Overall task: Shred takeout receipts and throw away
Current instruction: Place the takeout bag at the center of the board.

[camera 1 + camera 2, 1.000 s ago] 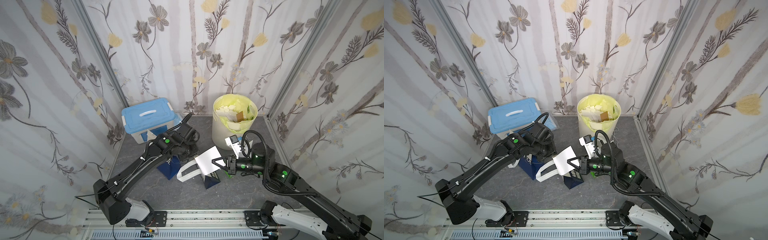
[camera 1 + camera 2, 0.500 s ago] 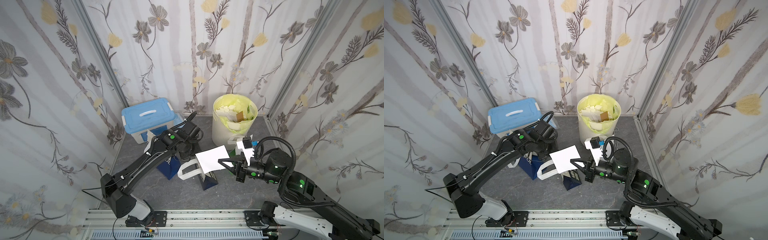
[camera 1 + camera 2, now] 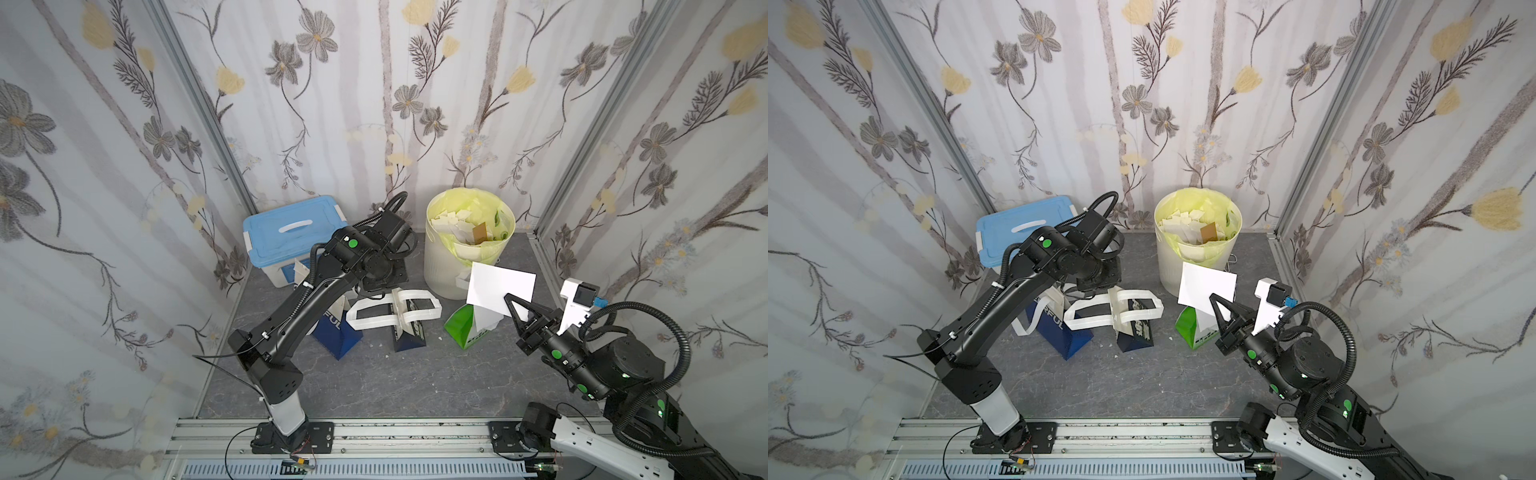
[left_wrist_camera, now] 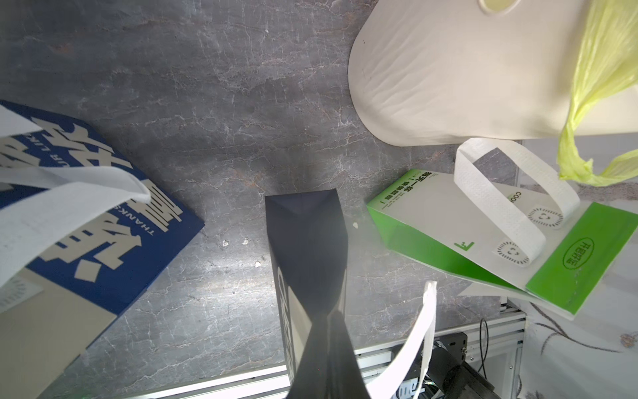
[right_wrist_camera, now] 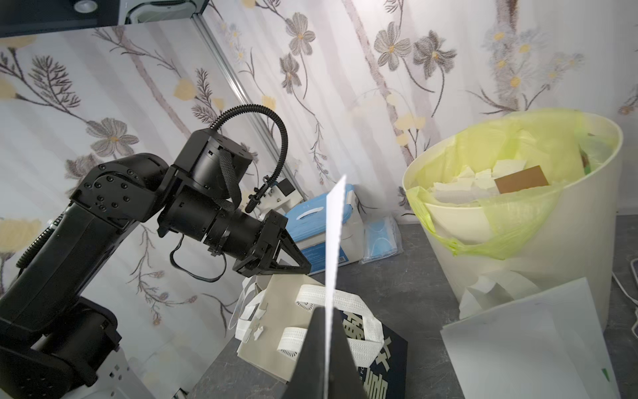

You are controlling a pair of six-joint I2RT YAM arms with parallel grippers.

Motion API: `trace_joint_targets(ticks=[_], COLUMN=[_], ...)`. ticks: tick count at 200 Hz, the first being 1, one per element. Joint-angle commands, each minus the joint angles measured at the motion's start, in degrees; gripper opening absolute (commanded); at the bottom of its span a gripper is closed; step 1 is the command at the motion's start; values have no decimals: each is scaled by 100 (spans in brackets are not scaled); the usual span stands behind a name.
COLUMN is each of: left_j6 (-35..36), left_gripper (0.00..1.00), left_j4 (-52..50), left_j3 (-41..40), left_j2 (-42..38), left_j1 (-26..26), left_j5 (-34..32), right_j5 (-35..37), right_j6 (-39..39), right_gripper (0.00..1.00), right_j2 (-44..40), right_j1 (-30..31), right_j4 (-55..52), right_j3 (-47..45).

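Observation:
A white takeout receipt (image 3: 494, 282) (image 3: 1202, 282) hangs in the air in front of the bin, above the green bag (image 3: 459, 328). My right gripper (image 3: 508, 297) (image 3: 1212, 297) is shut on its lower corner. The right wrist view shows the receipt (image 5: 334, 235) edge-on between the closed jaws of this gripper (image 5: 324, 311). The white panel on the green bag is the bag's own side. My left gripper (image 4: 332, 312) (image 5: 308, 266) is shut, its tips just over the navy bag (image 4: 303, 241) (image 3: 409, 338). Whether it pinches the bag does not show.
A cream bin (image 3: 440, 266) with a yellow liner holds paper scraps at the back. A blue-lidded box (image 3: 291, 232) stands at the back left. A blue bag (image 3: 336, 336) stands under the left arm. White handles (image 3: 415, 307) loop over the bags. Small scraps dot the floor.
My right gripper has carried the receipt up and to the right, from over the navy bag to in front of the bin. The left arm has drawn back slightly.

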Motion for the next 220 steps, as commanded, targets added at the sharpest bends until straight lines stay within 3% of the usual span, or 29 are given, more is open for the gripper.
trace_joint_targets(ticks=[1,41,131,154,220], left_j6=[505,885,950,991,1031], left_gripper=[0,0,0,24,54], left_j4=[-879,-1902,-1678,-1677,-1481], left_j3=[765,2906,2946,2937,2946], left_j2=[469,1802,2351,2424,2296], left_j1=[82,201,624,650,653], left_j5=[-242,-574,-115,-80,-113], right_j5=[461,357,321,302,330], right_j6=[289,305,367,391,452], right_gripper=[0,0,0,0,0], right_j2=[41,109,52,64,46], right_j1=[-4,-4,-4,-2,-3], right_j4=[-217,-258,-336,-344,-405], right_j3=[39,107,132,132,132])
